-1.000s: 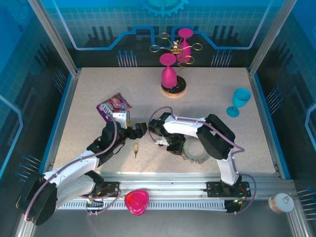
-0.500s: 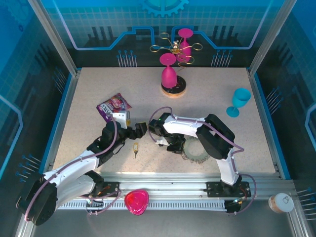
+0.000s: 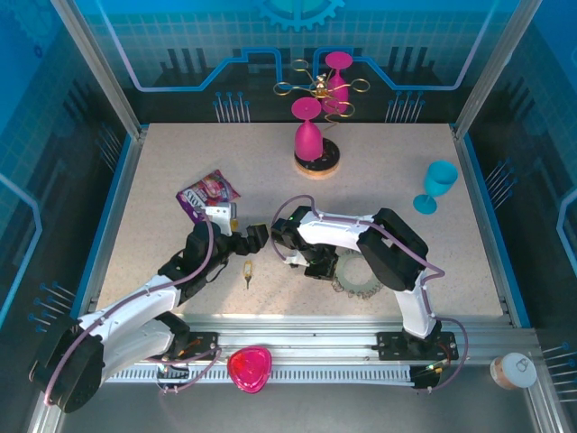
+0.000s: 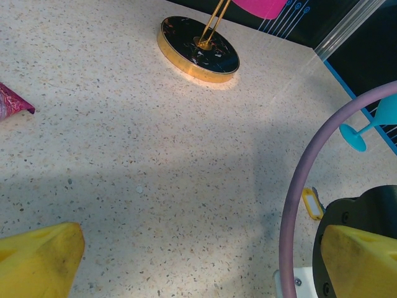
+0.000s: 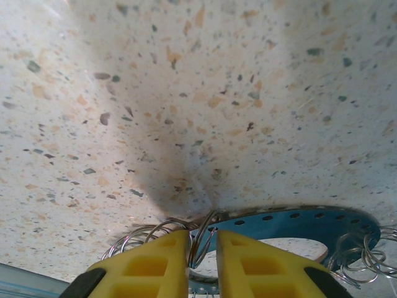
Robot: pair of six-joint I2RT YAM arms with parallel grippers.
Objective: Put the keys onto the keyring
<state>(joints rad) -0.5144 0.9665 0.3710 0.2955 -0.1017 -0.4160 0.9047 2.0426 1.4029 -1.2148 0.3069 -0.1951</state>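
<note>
Top view: keyring (image 3: 362, 285) flat on the surface (image 3: 397, 180), right gripper (image 3: 315, 268) down at its left edge; 1 yellow-headed key (image 3: 248, 273) near the left gripper (image 3: 259, 236). Left wrist view: left gripper (image 4: 198, 261) wide open, empty, key (image 4: 312, 203) off to the right. Right wrist view: right gripper (image 5: 203, 261) closing around 1 wire loop (image 5: 201, 233) of the keyring (image 5: 298, 218). Best to hold that loop steady before bringing the key.

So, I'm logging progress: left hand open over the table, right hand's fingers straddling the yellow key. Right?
Not quite. The right wrist view shows the right hand straddling a wire loop on the keyring, not the yellow key, which lies loose on the table. The left hand is open over the table.
</note>
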